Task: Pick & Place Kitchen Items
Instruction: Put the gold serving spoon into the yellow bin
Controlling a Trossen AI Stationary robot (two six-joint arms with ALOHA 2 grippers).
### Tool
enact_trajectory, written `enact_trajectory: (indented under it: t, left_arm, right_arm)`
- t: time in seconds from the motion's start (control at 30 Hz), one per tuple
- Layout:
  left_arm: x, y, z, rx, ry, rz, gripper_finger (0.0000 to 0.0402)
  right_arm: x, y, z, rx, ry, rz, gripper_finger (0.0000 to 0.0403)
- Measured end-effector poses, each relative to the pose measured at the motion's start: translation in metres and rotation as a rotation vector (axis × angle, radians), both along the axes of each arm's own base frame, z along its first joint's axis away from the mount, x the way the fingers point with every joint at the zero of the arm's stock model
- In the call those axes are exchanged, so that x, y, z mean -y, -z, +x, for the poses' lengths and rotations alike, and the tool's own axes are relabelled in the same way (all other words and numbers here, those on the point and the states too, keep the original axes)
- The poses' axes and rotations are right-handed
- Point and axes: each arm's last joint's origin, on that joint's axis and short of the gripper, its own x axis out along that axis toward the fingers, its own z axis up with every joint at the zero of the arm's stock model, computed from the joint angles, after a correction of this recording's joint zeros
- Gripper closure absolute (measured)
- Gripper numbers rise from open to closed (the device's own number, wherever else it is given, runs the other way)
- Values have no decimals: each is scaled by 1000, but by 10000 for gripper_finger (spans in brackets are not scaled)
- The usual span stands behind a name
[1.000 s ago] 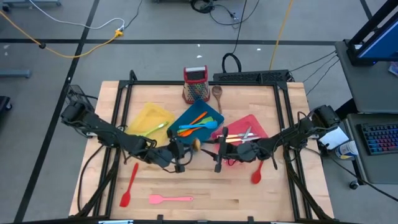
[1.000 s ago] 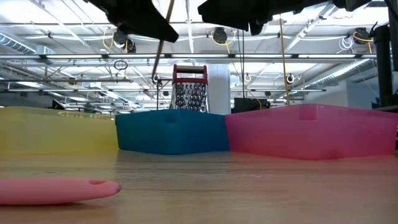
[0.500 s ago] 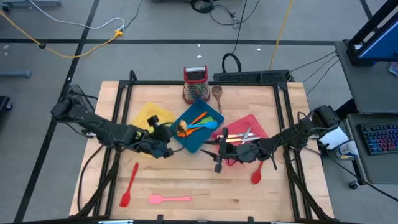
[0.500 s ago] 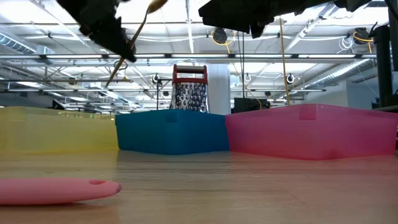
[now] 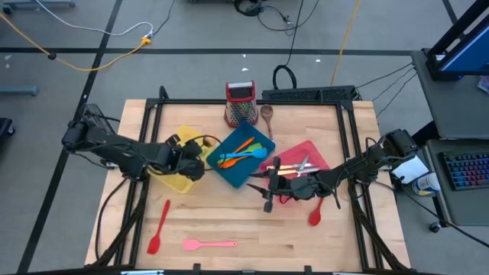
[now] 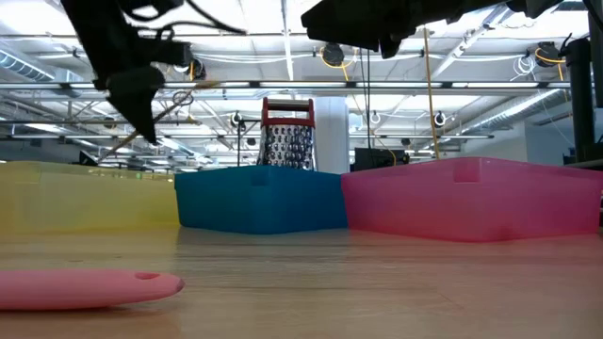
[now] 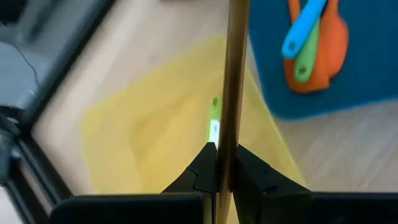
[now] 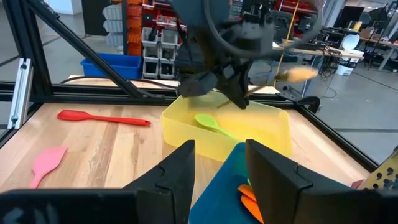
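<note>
While clamping a wooden spoon (image 7: 233,74), the left gripper (image 7: 219,163) hovers over the yellow tray (image 5: 183,143).

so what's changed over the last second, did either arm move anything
The left gripper, shut on a wooden spoon, carried it from the table in front of the teal tray leftward to above the yellow tray. The right gripper stayed open in front of the red tray. The spatulas on the table did not move.
</note>
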Motion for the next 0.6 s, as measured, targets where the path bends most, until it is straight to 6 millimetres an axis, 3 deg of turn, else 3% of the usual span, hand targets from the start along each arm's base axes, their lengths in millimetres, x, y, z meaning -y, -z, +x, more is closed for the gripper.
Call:
enact_trajectory:
  t: [0.6]
  left_arm:
    - [-35, 75, -43, -228, -237, -206, 370]
  right_arm:
    - [0, 1, 0, -1, 4, 36, 275]
